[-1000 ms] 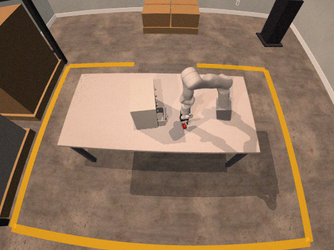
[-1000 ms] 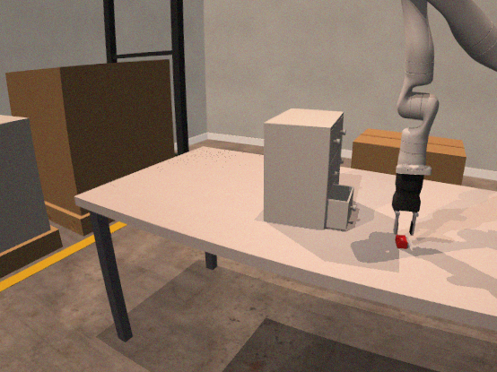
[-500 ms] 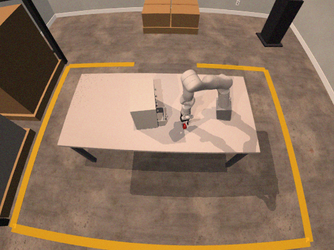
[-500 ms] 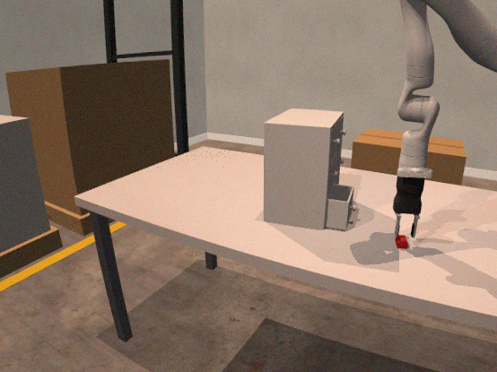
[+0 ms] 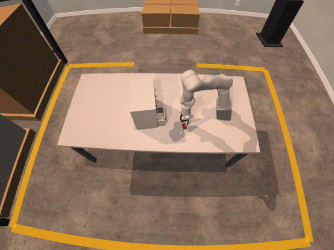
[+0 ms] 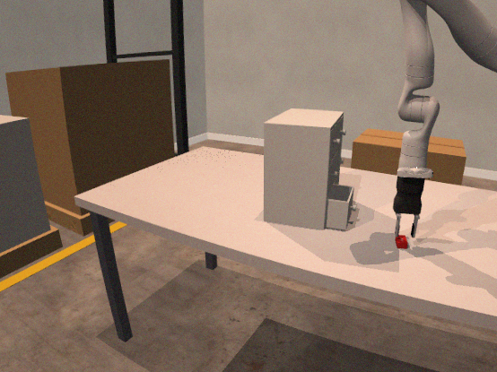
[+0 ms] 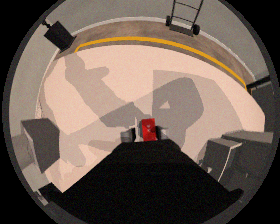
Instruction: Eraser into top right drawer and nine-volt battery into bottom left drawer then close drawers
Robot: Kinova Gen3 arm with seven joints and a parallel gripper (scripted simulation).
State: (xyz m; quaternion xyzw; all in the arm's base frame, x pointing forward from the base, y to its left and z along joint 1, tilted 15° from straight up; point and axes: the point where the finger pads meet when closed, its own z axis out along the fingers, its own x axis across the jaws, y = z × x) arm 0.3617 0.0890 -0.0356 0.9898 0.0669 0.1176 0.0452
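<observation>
The gripper (image 6: 405, 235) points straight down with fingers spread wide, gripping nothing, straddling a small red block (image 6: 401, 242) lying on the table (image 6: 188, 198) toward its front edge. Beside it, the chest (image 6: 298, 167) stands mid-table with one bottom drawer (image 6: 340, 207) pulled out.

A small red block-shaped object (image 6: 401, 241) is seen lying flat on the pale table top, near the front of a tall pale grey chest of small knobbed drawers (image 6: 301, 167), which stands upright; its bottom drawer (image 6: 339, 207) is pulled partly out
</observation>
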